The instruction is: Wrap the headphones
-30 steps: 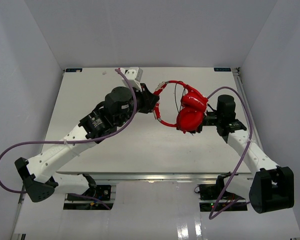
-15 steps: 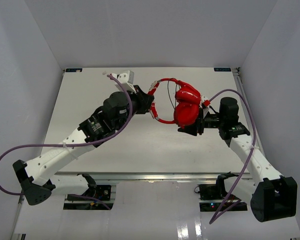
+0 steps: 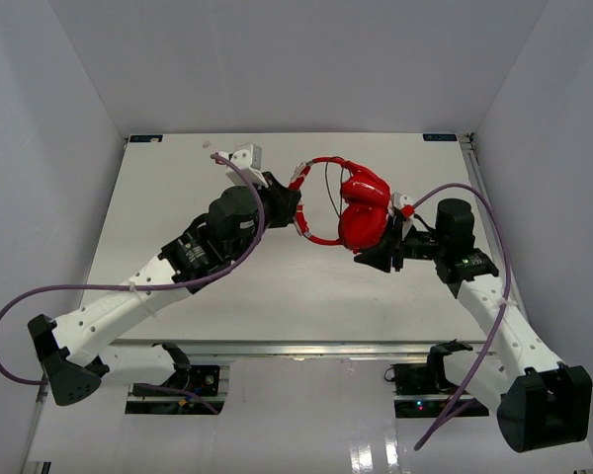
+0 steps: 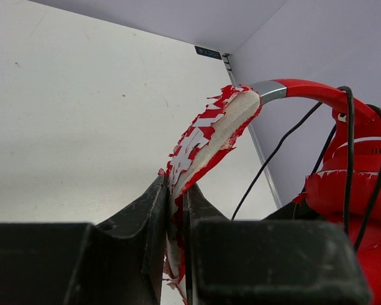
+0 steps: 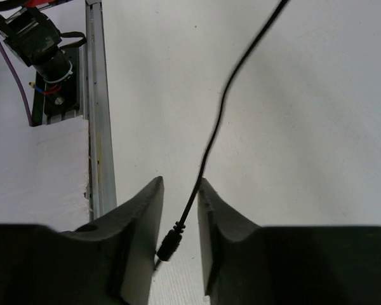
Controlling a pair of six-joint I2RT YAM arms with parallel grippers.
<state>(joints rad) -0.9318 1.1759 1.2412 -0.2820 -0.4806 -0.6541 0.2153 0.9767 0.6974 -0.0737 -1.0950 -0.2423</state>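
The red headphones' two ear cups (image 3: 364, 212) hang together above mid-table. Their red-and-white headband (image 3: 321, 160) arcs to the left. My left gripper (image 3: 295, 205) is shut on the headband's peeling padded part (image 4: 209, 130), clamped between both fingers (image 4: 176, 190). An ear cup (image 4: 355, 190) with black cable loops over it shows at the right of the left wrist view. My right gripper (image 3: 371, 259) sits just in front of the cups, jaws a little apart (image 5: 180, 187). The thin black cable (image 5: 213, 136) runs between them. Its plug (image 5: 168, 244) lies slantwise in the gap, the tip against the left finger.
The table's metal edge rail (image 5: 96, 127) and an arm base motor (image 5: 41, 51) show at the left of the right wrist view. Purple robot cables (image 3: 247, 197) loop over both arms. White walls enclose the table (image 3: 178, 178) on three sides.
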